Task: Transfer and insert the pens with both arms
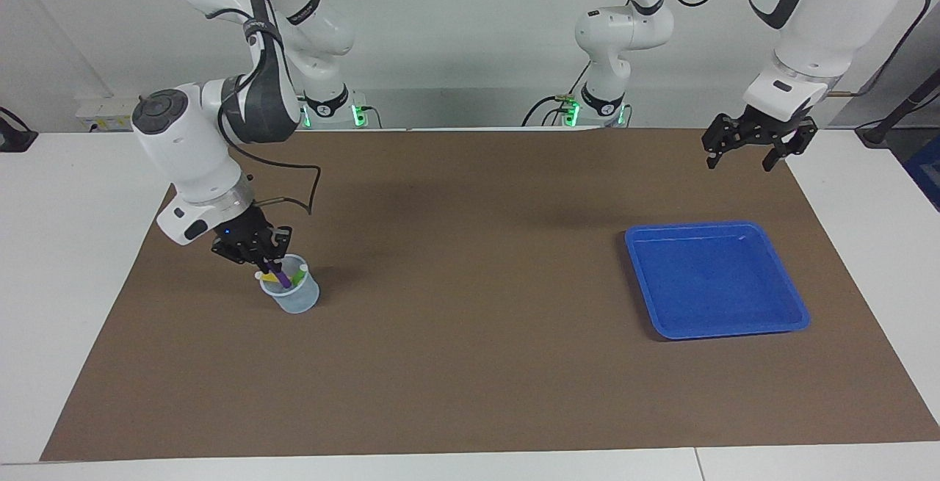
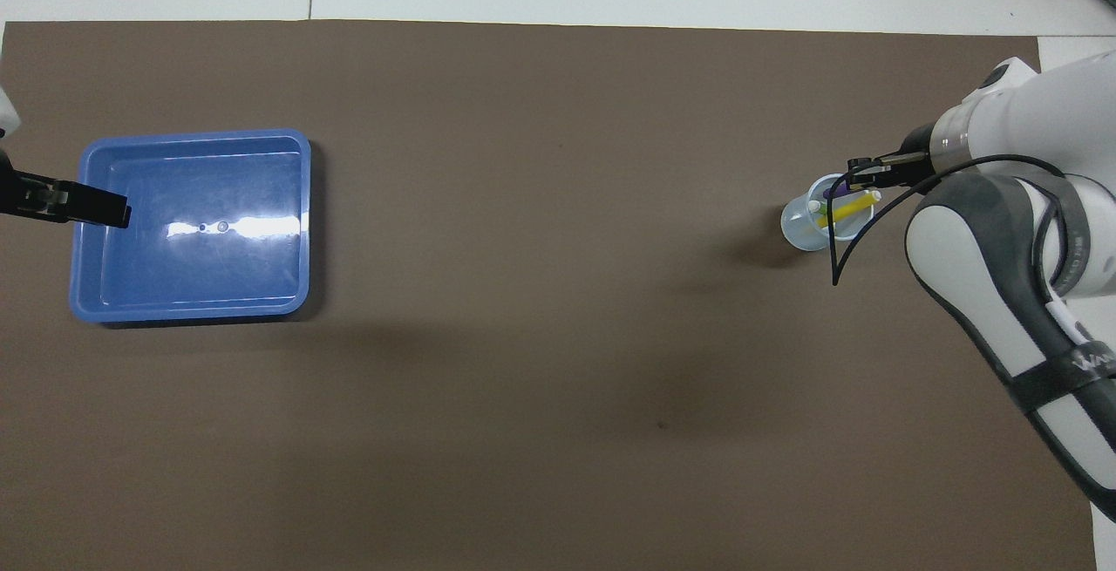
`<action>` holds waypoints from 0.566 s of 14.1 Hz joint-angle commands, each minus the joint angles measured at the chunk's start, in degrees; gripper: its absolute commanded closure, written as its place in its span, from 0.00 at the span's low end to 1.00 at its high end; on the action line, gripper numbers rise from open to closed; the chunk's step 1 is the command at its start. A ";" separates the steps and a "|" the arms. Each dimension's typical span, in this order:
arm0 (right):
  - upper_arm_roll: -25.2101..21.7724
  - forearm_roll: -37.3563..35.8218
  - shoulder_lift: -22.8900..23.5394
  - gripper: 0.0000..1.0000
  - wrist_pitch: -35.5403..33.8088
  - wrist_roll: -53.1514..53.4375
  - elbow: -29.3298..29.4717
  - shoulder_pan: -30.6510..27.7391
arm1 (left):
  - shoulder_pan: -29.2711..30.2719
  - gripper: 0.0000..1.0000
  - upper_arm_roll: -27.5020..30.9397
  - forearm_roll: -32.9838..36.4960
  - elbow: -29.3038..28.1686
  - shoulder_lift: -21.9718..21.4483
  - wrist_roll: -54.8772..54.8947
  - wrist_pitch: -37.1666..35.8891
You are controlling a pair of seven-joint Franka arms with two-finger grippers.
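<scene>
The right gripper [image 1: 258, 255] pinches the purple pen [image 1: 274, 271] atop the cup [image 1: 291, 296], apparently to lower it in.

Brown mat [image 1: 470, 363] on white table [image 1: 66, 246]. Blue tray [image 1: 716, 279]; clear cup [image 1: 294, 297] with purple pen [image 1: 277, 272], yellow pen [image 1: 270, 277], green pen [image 1: 299, 275].

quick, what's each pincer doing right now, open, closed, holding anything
Right pincer: closed on the purple pen at the clear cup.
Left pincer: open, holding nothing, up over the brown mat, waiting.
</scene>
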 commanded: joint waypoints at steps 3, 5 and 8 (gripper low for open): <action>0.72 -1.56 -0.14 0.86 1.87 1.26 -1.24 -0.90 | -0.32 0.00 -0.34 1.28 -0.53 -1.61 -2.03 -1.67; 0.72 -1.47 -0.14 0.29 1.87 1.35 -1.16 -0.90 | -0.32 0.00 -0.34 1.28 -0.80 -1.70 -2.38 -1.58; 0.80 -1.30 -0.14 0.00 1.52 1.35 -0.81 -0.90 | -0.06 0.00 -0.34 1.28 -0.97 -1.97 -2.38 -1.58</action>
